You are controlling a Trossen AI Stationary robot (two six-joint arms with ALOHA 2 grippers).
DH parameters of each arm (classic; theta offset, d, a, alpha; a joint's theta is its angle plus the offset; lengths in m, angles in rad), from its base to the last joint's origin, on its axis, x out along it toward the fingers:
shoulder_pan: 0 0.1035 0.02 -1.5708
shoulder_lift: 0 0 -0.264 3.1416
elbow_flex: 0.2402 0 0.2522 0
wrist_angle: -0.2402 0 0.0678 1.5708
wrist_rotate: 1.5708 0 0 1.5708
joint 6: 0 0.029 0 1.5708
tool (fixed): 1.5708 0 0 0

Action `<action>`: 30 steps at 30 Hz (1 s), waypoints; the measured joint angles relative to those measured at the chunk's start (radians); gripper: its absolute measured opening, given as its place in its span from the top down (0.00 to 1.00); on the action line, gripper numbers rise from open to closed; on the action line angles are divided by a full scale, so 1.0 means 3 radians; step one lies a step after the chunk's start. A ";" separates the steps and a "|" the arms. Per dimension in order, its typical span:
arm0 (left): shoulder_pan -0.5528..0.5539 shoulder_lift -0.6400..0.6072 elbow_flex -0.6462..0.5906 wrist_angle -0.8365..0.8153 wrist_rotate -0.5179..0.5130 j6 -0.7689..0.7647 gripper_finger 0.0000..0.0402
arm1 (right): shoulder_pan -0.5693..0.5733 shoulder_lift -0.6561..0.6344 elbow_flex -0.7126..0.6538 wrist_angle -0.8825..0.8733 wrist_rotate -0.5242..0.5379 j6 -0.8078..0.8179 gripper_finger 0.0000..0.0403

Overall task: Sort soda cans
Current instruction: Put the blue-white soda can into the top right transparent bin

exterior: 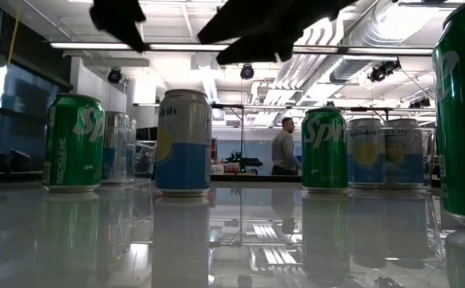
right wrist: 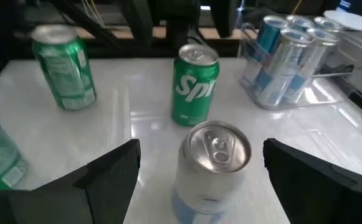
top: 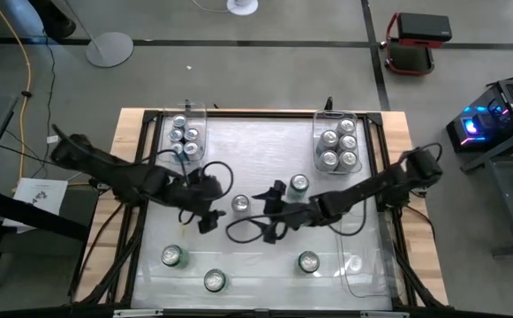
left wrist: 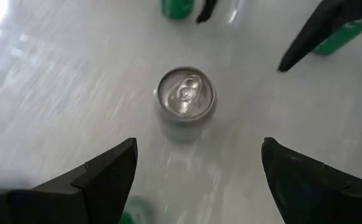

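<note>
A silver-topped can with a pale blue side (top: 240, 204) stands upright on the table's middle, between my two grippers. My left gripper (top: 213, 206) is open at its left and looks down on its top (left wrist: 185, 96) from above. My right gripper (top: 266, 213) is open at its right, with its fingers above and still short of the can (right wrist: 215, 162), touching nothing. Green cans stand loose on the table: one behind the middle can (top: 299, 184) and three along the near edge (top: 172, 257) (top: 215, 281) (top: 308, 261).
A clear bin at the far left (top: 188, 113) holds a few cans, and a clear bin at the far right (top: 336, 116) holds several. Another clear bin (top: 365, 281) lies at the near right. A person (exterior: 282, 147) stands in the room beyond the table.
</note>
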 joint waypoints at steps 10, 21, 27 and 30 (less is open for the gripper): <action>0.0308 -0.0134 -0.1233 0.1991 0.0357 0.1160 0.21 | -0.0065 0.0333 0.0343 -0.0551 -0.0005 0.0086 0.19; 0.0563 -0.0053 -0.1359 0.2034 0.0725 0.1715 0.21 | -0.0248 0.0338 0.0342 -0.0720 -0.0055 0.0382 0.19; 0.0528 0.0012 -0.1360 0.2104 0.0749 0.1617 0.21 | -0.0324 0.0354 0.0339 -0.0726 -0.0146 0.0384 0.19; 0.0479 0.0010 -0.1360 0.2121 0.0765 0.1529 0.21 | -0.0359 0.0354 0.0339 -0.0773 -0.0155 0.0379 0.19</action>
